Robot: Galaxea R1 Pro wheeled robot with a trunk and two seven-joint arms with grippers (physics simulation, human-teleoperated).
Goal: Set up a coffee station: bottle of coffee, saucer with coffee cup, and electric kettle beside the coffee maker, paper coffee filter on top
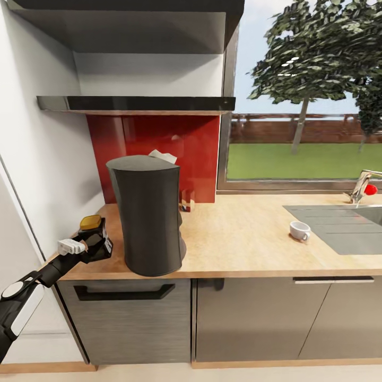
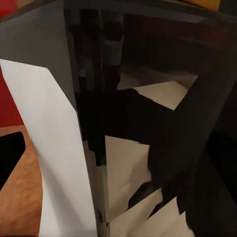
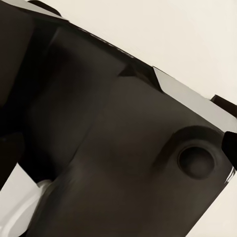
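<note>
- Bottle of coffee (image 1: 94,236), dark with a golden-amber cap, is seen at the left end of the counter (image 1: 249,233), just beside the coffee maker (image 1: 148,215) and near the front edge.
- The left end effector (image 1: 90,245) is seen at the bottle in the head view; in the left wrist view its fingers stand open on either side of the bottle, and dark glossy glass stands right against the camera.
- The right end effector's state cannot be told: only dark housing shows in the right wrist view.
- A white crumpled paper coffee filter (image 1: 163,156) is seen on top of the coffee maker.
- The coffee cup (image 1: 300,230) is seen well apart to the right, beside the sink (image 1: 339,225); it sits directly on the counter, without a saucer under it.
- The kitchen shelf (image 1: 135,103) hangs above, its top not visible.
- The step in hand is judged to be setting the bottle down. It should stand upright with the base flat, kept clear of the counter edge and of the coffee maker's side, and the arm drawn straight back so the bottle is not tipped.
- A pale label is seen on the bottle's side, but no writing or brand can be read.
</note>
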